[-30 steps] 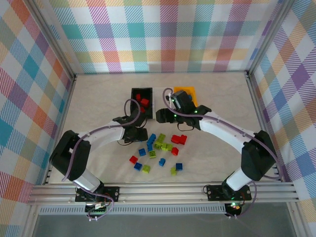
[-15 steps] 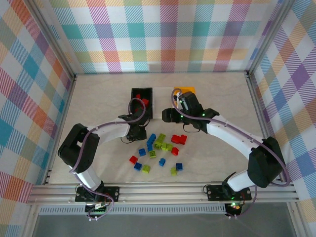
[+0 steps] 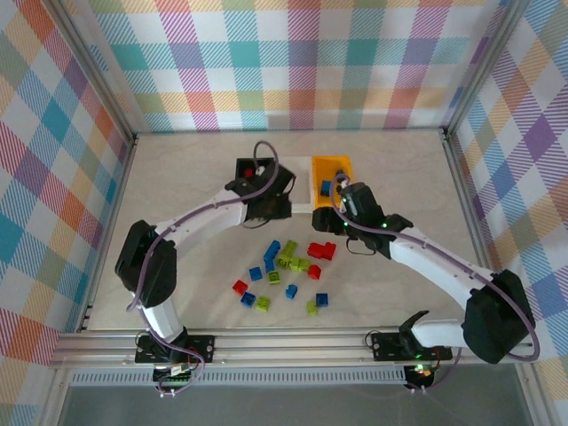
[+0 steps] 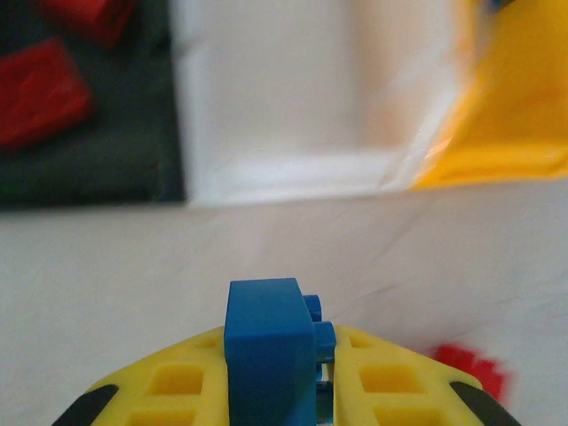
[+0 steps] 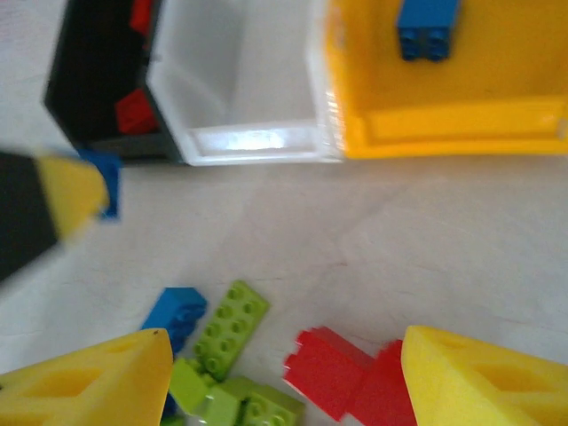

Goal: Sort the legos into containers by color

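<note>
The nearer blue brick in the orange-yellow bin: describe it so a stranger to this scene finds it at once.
On the table, find the row of bins at the far middle and take the orange-yellow bin at its right end. The blue brick lies on that bin's floor. Another blue brick lies farther back in that bin; all the rest are outside the bins: loose on the table or pinched in the left gripper.

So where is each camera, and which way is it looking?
Top: high behind the robot, looking down on the table; left arm and right arm show.
Left wrist: on the left arm, facing the black bin, white bin and orange bin; left gripper pinches a blue brick.
Right wrist: on the right arm, looking down at bins and loose bricks; right gripper open.
Shared: both wrist views show all three bins.
</note>
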